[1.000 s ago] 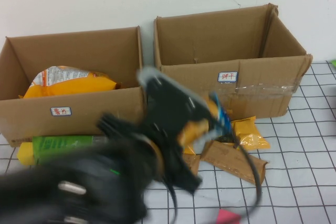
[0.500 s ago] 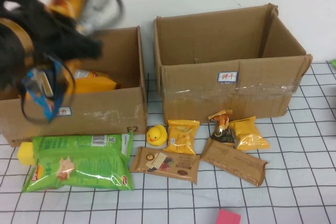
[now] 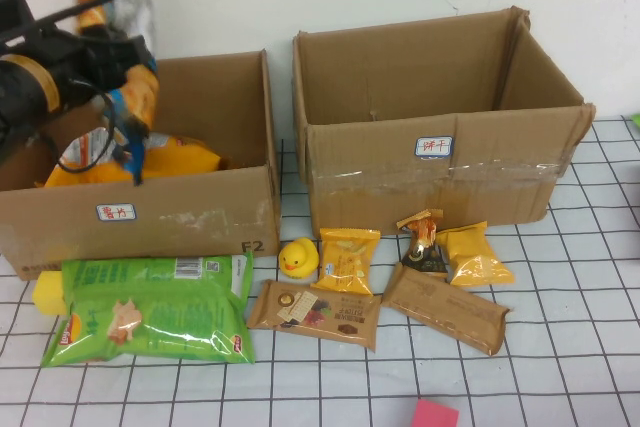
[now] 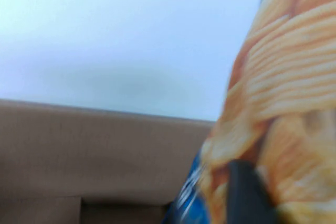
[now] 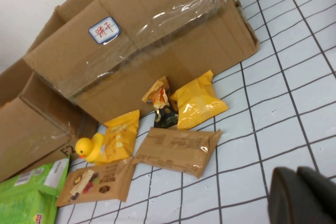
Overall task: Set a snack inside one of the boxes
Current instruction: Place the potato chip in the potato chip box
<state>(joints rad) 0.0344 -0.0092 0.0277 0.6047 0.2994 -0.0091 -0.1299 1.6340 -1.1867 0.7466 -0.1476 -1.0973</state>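
The left gripper (image 3: 128, 97) is positioned over the left box (image 3: 190, 209), with a chip bag (image 4: 278, 103) seen against its fingers (image 4: 247, 192) in the left wrist view; whether the bag is clamped or being let go cannot be told. The bag (image 3: 135, 97) hangs above the yellow bag (image 3: 170, 159) already lying inside that box. For a clean drop, the bag should be centred between the box walls, lowered below the flap edges, and released only when no part overhangs the rim; the arm is then best lifted straight up so the cable clears the flaps. The right gripper (image 5: 302, 195) is parked well above the table (image 3: 560, 347), fingers closed and empty, away from the right box (image 3: 440, 187). A duck (image 3: 296, 257) and small packets (image 3: 348, 259) lie in front
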